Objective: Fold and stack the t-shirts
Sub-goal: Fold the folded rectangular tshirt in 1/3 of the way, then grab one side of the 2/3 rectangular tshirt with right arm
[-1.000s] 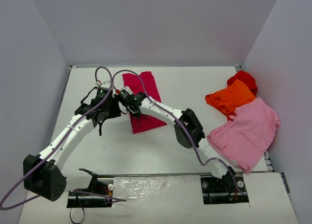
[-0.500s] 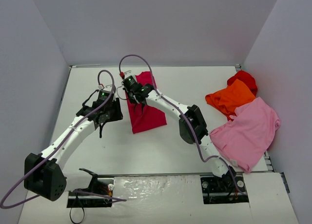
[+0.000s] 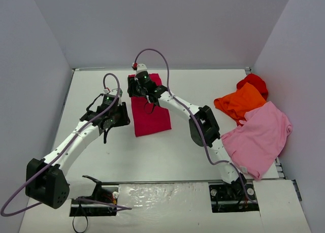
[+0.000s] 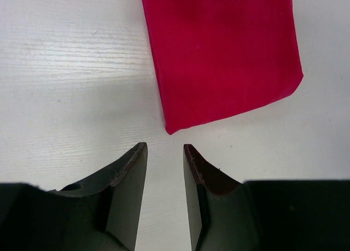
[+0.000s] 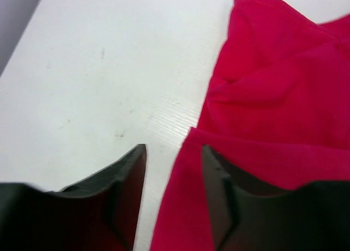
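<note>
The crimson t-shirt (image 3: 150, 115) lies folded into a long flat strip on the table, left of centre. My right gripper (image 3: 136, 88) hovers over its far left corner. In the right wrist view that gripper (image 5: 174, 155) is open, and the edge of the crimson cloth (image 5: 273, 98) lies loose under the gap between its jaws. My left gripper (image 3: 123, 117) sits just left of the strip's near end. In the left wrist view it (image 4: 165, 147) is open over bare table, a short way from the near corner of the cloth (image 4: 224, 59).
At the right edge lie an orange shirt (image 3: 238, 103), a bright red shirt (image 3: 254, 82) behind it and a light pink shirt (image 3: 259, 136) spread in front. Grey walls enclose the white table (image 3: 203, 86) on three sides.
My right gripper carried the cloth's edge toward the far end, laid the shirt flat into a strip, and opened, letting it go. The left gripper shifted slightly to the right.
</note>
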Tool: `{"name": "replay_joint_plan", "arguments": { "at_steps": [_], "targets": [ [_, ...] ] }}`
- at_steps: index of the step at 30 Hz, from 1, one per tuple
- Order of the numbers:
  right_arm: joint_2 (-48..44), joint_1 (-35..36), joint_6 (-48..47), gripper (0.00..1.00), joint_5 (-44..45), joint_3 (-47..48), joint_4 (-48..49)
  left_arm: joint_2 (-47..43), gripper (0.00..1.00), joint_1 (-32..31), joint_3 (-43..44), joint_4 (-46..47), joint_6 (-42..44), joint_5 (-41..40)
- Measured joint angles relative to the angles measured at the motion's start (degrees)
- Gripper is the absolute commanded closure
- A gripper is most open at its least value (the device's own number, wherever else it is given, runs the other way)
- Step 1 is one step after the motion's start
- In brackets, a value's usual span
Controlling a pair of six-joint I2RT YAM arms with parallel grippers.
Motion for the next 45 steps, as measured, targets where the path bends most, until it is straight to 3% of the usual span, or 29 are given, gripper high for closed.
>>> {"name": "replay_joint_plan", "arguments": {
  "at_steps": [3, 11, 14, 16, 21, 24, 27, 31, 34, 39, 45],
  "targets": [
    [0.0, 0.0, 0.7, 0.37, -2.3, -1.2, 3.4, 0.3, 0.7, 0.0, -0.5, 0.6, 0.0, 0.5],
    [-2.7, 0.0, 1.1, 0.37, -1.8, -10.6, 5.9, 1.6, 0.7, 0.0, -0.7, 0.9, 0.0, 1.2],
    [-5.6, -0.2, 1.1, 0.11, 0.5, -14.2, 2.6, 1.6, 0.7, 0.0, -0.7, 0.8, 0.0, 1.3],
    [-8.0, -0.6, 1.3, 0.0, 1.1, -17.3, 2.8, 1.6, 0.7, 0.0, -0.7, 0.7, 0.0, 1.3],
    [-30.5, -7.4, 4.8, 0.0, -4.5, -44.9, 3.2, 0.9, 0.7, 0.0, -0.6, -1.3, 0.0, 1.7],
    [-40.8, -12.9, 7.4, 0.02, -8.7, -51.6, 6.2, -1.2, 0.7, 0.0, -0.5, -2.4, 0.0, 2.1],
    [-47.0, -14.0, 9.8, 0.06, -13.7, -54.1, 10.1, -4.3, 0.7, 0.0, 0.2, -3.1, 0.0, 2.6],
    [-49.0, -12.5, 11.4, 0.0, -18.8, -56.0, 13.8, -6.3, 0.7, 0.0, 2.5, -3.8, 0.0, 3.0],
    [-49.9, -11.8, 13.6, 0.0, -18.7, -63.6, 14.4, -6.5, 0.7, 0.0, 2.9, -4.2, 0.0, 3.3],
    [-49.9, -12.8, 18.2, 0.04, -18.3, -76.7, 10.8, -6.5, 0.7, 0.0, 2.9, -4.8, 0.0, 4.0],
    [-50.0, -13.3, 21.7, 0.07, -18.4, -82.5, 12.1, -4.6, 0.7, 0.0, 2.9, -4.6, 0.0, 5.5]
  ]
}}
